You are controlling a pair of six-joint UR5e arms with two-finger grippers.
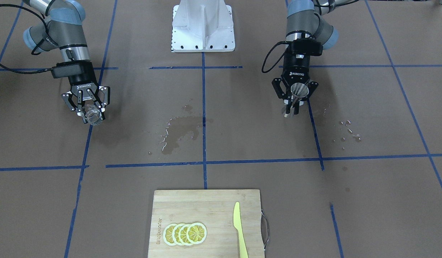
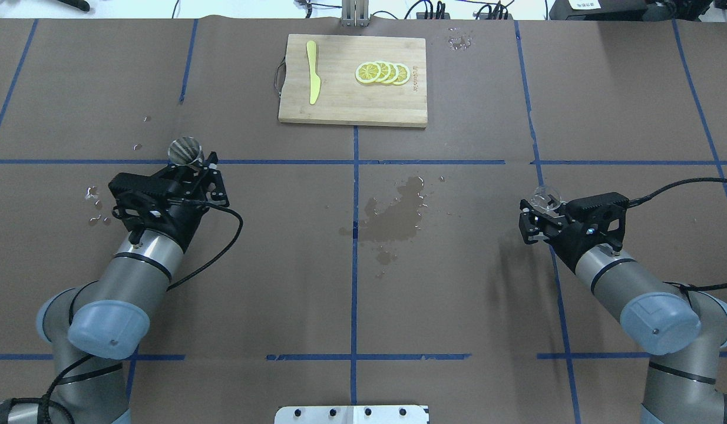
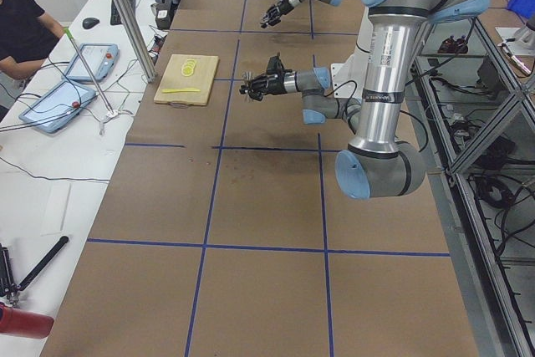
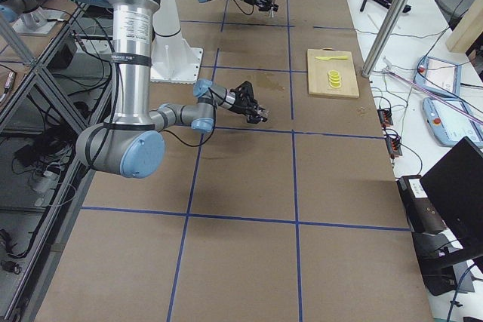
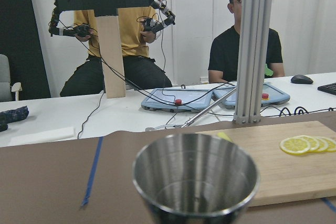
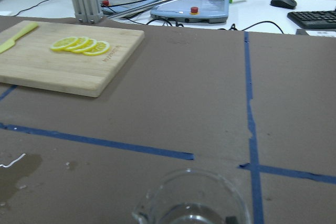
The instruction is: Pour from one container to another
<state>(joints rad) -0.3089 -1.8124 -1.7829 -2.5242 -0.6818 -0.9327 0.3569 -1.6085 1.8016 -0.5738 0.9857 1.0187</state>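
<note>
The wet patch (image 2: 399, 215) at table centre says it all: a spill is the risk here. The two vessels are well apart, one on either side of that patch. If the lips meet off line, or the tip comes too fast, liquid lands on the paper. Smooth walls in two-finger grips could also twist as a wrist rolls.

Well off the patch on the robot's left, the left gripper (image 2: 192, 172) is clamped round the steel cup (image 2: 185, 152). The cup is mouth up and sticks out past the fingertips. Well off the patch on the right, the right gripper (image 2: 540, 211) pinches the clear glass jug (image 2: 546, 195), which likewise juts ahead of its fingers. How much either holds cannot be told.
</note>
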